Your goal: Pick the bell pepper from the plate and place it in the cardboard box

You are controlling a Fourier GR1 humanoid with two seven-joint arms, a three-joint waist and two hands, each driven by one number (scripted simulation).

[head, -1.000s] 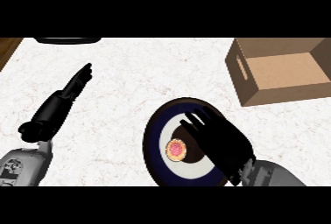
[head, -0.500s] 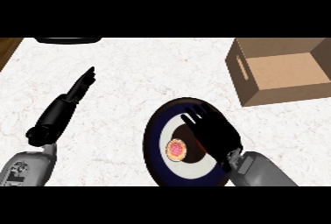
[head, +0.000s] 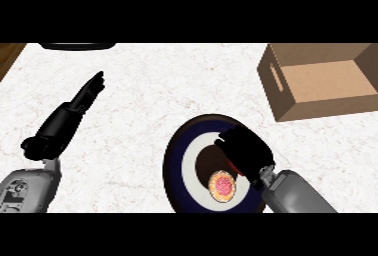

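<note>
1. Hovering over the plate (head: 179, 165): the right hand (head: 247, 150) sits above its right side, just far-right of the pepper (head: 223, 185). Wrist enters from the near-right edge, so the hand comes at the pepper from above, which fits a top-down pick.
2. Right fingers: bunched into one dark mass, curled downward. Can't tell whether they are closing on anything. The pepper shows whole beside the hand, so I judge it not yet gripped.
3. Pepper: on the plate's pale inner ring, near side of centre, cut face up (orange-pink with a yellow rim). Touching the plate; contact with the hand can't be told.
4. Left hand (head: 74, 111): at the left, fingers straight and together, pointing far. Resting, holding nothing, well apart from the plate. Parked so it stays out of the right arm's path, I'd guess.
5. Box (head: 295, 95): far right, open top up, slot handle on its left wall. Well apart from the plate. It lies on the right arm's side, which is probably why that arm does the pick: lift, then swing far-right.
6. Dark object (head: 77, 46) at the far-left edge: cut off, can't identify.
7. Counts: one pepper, one plate, one box, two hands, one unidentified dark object.
8. Stage, by my read: grasp pending; lift and placement still to do.
</note>
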